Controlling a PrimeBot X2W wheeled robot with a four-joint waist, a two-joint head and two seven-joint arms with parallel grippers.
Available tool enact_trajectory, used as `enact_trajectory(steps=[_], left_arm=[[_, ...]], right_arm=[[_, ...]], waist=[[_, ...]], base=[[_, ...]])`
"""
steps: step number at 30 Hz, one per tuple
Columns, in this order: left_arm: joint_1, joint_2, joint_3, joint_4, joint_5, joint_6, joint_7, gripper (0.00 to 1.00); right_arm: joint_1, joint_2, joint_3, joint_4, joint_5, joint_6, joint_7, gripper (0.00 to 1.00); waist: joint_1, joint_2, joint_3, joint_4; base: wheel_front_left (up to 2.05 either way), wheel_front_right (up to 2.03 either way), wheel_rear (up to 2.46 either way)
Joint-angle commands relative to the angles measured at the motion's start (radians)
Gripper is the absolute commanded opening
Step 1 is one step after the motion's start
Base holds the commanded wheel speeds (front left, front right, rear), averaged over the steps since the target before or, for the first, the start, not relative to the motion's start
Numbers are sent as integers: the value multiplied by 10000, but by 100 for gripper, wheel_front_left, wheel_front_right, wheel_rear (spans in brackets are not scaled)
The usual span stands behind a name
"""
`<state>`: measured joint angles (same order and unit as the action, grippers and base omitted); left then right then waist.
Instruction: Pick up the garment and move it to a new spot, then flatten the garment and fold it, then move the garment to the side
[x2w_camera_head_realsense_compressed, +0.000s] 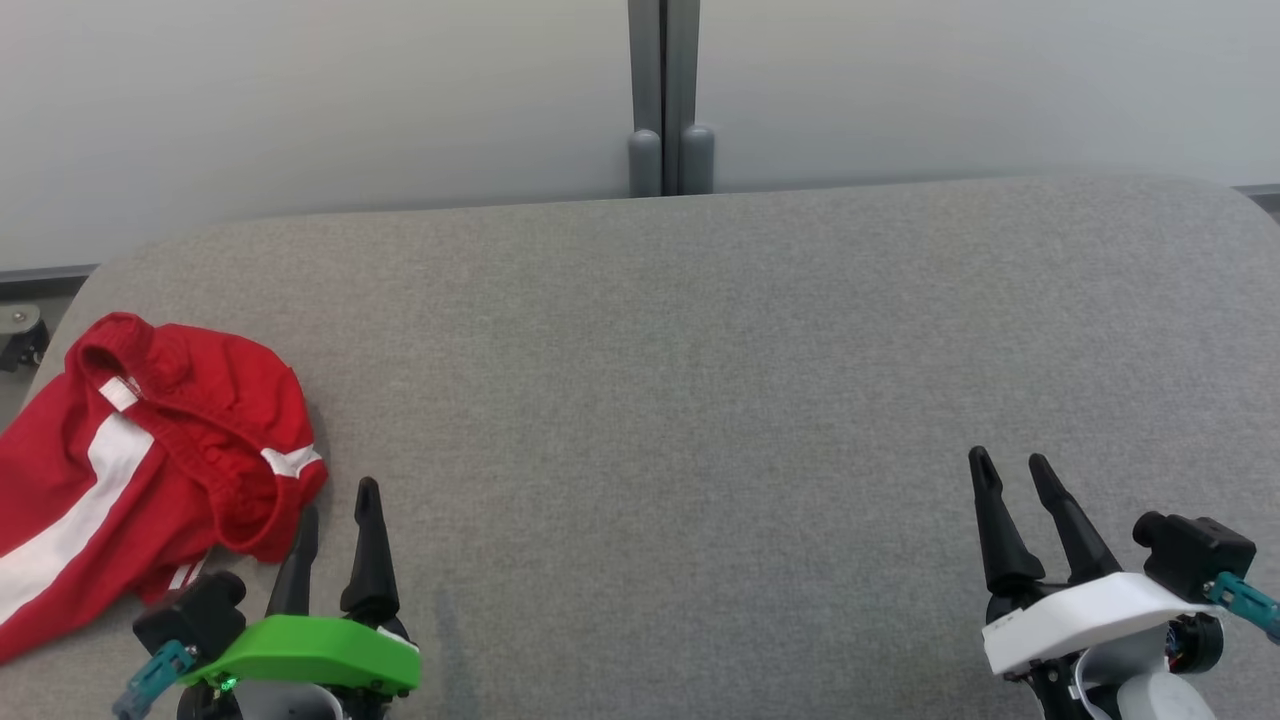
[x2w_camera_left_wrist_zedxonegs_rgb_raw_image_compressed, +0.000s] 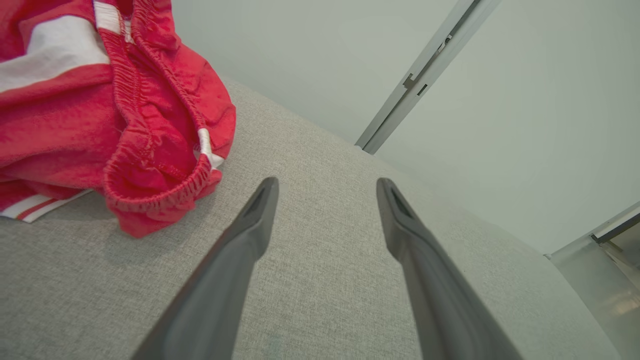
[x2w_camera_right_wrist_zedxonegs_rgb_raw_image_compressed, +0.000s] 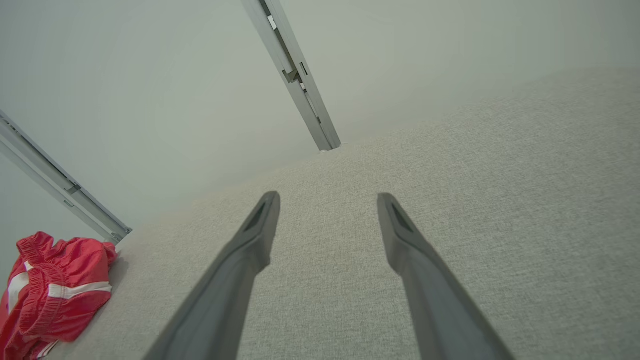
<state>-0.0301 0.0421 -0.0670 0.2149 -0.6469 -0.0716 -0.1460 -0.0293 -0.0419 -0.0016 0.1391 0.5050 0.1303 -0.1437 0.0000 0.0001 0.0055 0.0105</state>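
We look down on a wide grey fabric-covered counter (x2w_camera_head_realsense_compressed: 680, 350) with rounded corners, set against a pale wall that has a grey vertical post (x2w_camera_head_realsense_compressed: 663, 100) at its middle. A crumpled red fabric garment (x2w_camera_head_realsense_compressed: 150, 450) with white stripes and a gathered elastic waistband lies in a heap at the counter's far left, close to the edge. The open waistband faces up and toward the middle of the counter.

At the lower left we see the left tool (x2w_camera_head_realsense_compressed: 338, 500) on its green wrist. Its two long dark fingers are spread apart and hold nothing. It sits just beside the garment's near right fold, and from the left wrist view the fingers point past the cloth rather than at it. At the lower right, well apart from the garment, the right tool (x2w_camera_head_realsense_compressed: 1008, 458) on its white wrist also has its fingers spread and empty over bare counter.

We judge that the first step, picking up the garment, has not yet begun. The next move seems to call for the left tool to swing left, come down over the waistband fold and pinch it. The cloth is soft and may bunch or slip from a shallow pinch.
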Motion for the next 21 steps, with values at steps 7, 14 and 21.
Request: enact_trajectory(steps=[7, 14, 21], left_arm=[[89, 77, -138, 143, 790, -78, -247, 100], [175, 85, -207, 291, 1286, -63, -423, 100], [230, 93, -280, 433, 1722, -26, -568, 100]], right_arm=[[109, -68, 113, -92, -884, 5, -277, 100], [138, -74, 253, 48, -1526, 5, -440, 100], [212, -79, 272, 38, -2151, 5, -594, 100]], waist=[[0, -1, -13, 10], [0, -1, -45, -6], [0, -1, -59, -6]], base=[[0, 0, 0], [0, 0, 0], [0, 0, 0]])
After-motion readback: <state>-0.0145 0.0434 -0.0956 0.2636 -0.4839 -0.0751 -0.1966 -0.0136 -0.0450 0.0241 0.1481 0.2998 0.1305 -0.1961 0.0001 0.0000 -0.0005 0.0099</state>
